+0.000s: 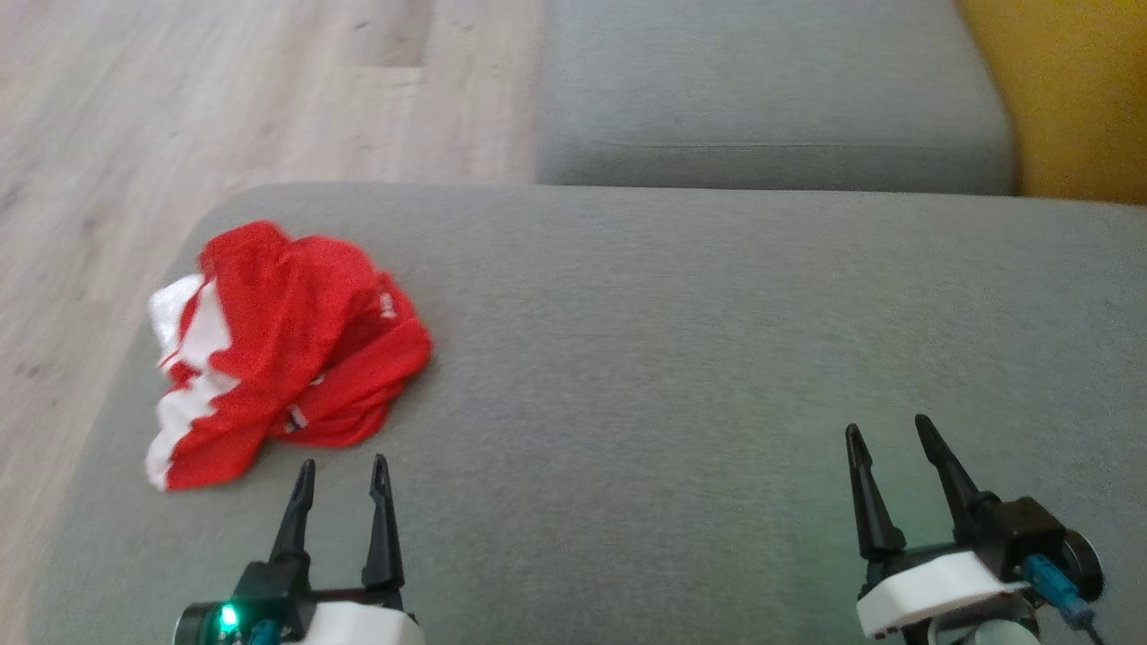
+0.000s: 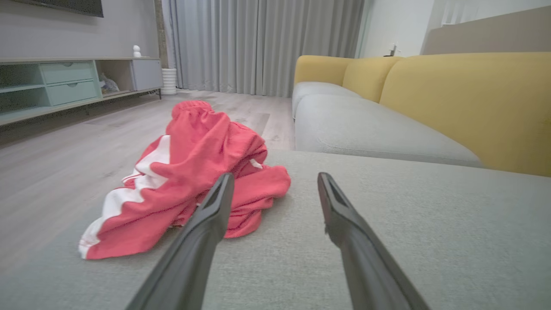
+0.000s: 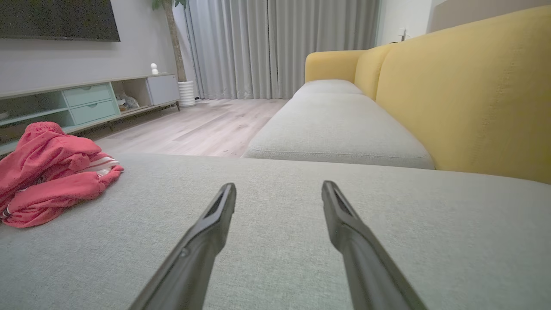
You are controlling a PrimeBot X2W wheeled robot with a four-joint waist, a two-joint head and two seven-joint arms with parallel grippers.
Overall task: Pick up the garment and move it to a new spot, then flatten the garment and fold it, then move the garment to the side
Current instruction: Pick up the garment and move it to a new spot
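Red and white, one garment [image 1: 287, 349] lies crumpled by the left edge of the grey cushion [image 1: 672, 358]. Two tools hover low over that cushion, each with its fingers spread wide and nothing between them: the left tool [image 1: 344, 466] just beside the garment, the right tool [image 1: 884, 425] well apart from it.

Left hand [image 2: 275, 177], jaws apart, sits near crumpled red garment [image 2: 193, 159] on cushion [image 2: 409, 215].
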